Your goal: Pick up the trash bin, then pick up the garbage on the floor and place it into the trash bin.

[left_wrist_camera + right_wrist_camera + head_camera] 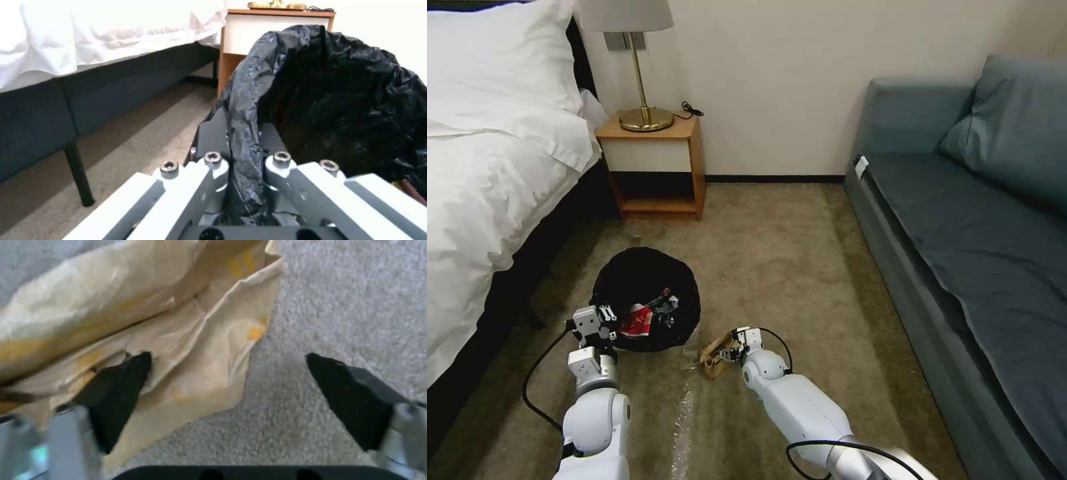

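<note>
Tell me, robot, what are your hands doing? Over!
Left gripper shut on the bin rim. Right gripper open around the paper bag on the carpet. Red packet inside bin. Nothing in the way.

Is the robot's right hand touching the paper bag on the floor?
Touching. In the right wrist view, one finger of the open right end effector lies against the tan paper bag; the other is over bare carpet.

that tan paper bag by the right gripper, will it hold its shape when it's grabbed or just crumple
The tan paper bag already looks creased and part flattened on the carpet, so it will probably crumple rather than hold its shape. It seems thin and light, so it may slide if nudged. The open right gripper straddles one loose corner; pinched there, the rest would likely droop.
</note>
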Robot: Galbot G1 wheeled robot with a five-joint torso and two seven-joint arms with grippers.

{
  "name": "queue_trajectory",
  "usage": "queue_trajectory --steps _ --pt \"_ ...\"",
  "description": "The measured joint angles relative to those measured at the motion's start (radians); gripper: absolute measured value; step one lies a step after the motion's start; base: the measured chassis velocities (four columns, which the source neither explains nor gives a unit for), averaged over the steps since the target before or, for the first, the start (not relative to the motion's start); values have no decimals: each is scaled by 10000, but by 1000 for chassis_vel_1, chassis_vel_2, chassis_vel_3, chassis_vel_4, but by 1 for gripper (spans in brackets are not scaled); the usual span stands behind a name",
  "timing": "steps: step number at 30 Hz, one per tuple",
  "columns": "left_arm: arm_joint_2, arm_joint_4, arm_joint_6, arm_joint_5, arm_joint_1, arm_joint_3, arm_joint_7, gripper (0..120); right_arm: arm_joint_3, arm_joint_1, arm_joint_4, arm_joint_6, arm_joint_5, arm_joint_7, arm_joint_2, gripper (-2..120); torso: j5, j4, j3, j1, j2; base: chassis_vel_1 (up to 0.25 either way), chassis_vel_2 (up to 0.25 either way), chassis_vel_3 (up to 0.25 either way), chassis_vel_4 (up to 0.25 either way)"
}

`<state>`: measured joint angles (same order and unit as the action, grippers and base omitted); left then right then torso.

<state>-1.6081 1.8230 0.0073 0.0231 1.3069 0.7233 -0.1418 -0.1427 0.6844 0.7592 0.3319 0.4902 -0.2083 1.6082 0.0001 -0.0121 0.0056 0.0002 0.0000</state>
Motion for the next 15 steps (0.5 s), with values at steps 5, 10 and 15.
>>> queue_trajectory --steps 5,10,15 --pt "0 -4 0 -1 -36 -14 -3 4 63 15 -127 -191 -151 175 0 76 0 0 0 1 1 0 0 0 0" --pt "0 -45 0 -8 -57 -56 -10 4 145 -7 -207 -372 -341 268 0 61 0 0 0 0 0 0 0 0 0" --pt "0 -47 4 -27 -74 -79 -17 4 201 -71 -253 -611 -628 298 -2 37 -1 0 0 0 0 0 0 0 0"
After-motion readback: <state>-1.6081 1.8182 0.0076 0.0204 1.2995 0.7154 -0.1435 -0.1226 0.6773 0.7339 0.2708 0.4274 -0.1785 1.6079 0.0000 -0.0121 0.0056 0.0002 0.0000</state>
